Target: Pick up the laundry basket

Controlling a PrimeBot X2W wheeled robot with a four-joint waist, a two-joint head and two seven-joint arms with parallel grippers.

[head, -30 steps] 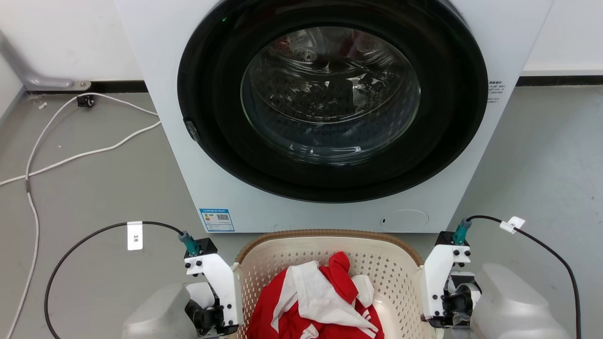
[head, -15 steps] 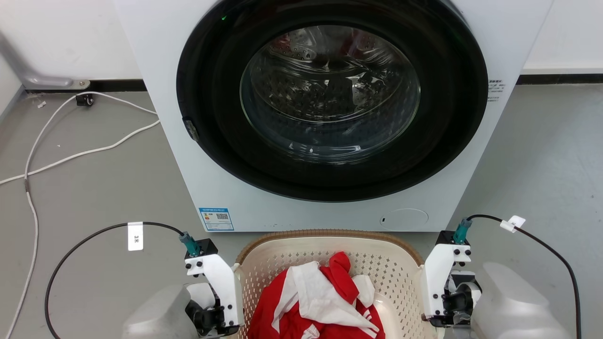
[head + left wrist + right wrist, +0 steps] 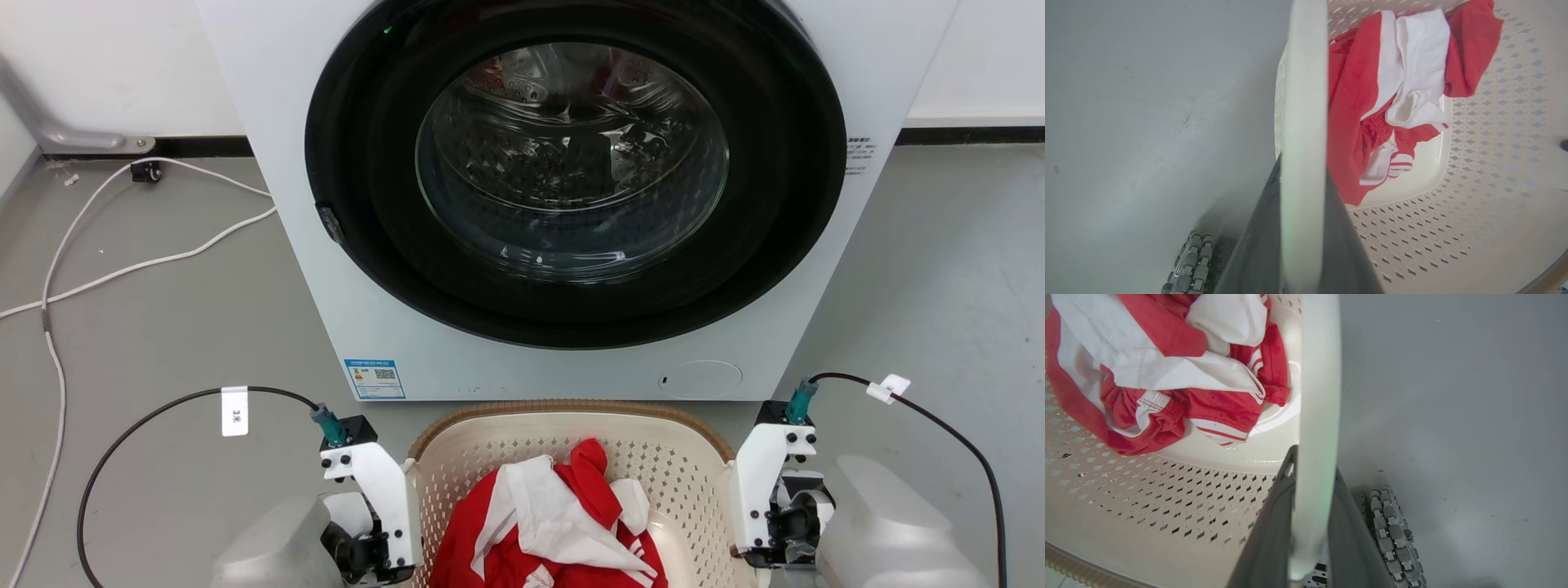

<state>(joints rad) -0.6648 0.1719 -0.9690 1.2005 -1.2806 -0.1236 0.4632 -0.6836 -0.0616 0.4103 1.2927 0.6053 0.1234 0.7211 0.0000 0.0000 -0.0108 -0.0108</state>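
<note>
Clamped on laundry basket (image 3: pixel 506 445) from both sides: left gripper (image 3: pixel 1303 167) closed down across left edge, one finger inside, one outside; right gripper (image 3: pixel 1314 461) same on right edge. Sitting just in front of washing machine (image 3: pixel 392 343), red-and-white clothes (image 3: pixel 555 523) inside

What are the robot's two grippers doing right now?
Left gripper: shut on the basket.
Right gripper: shut on the basket.
</note>
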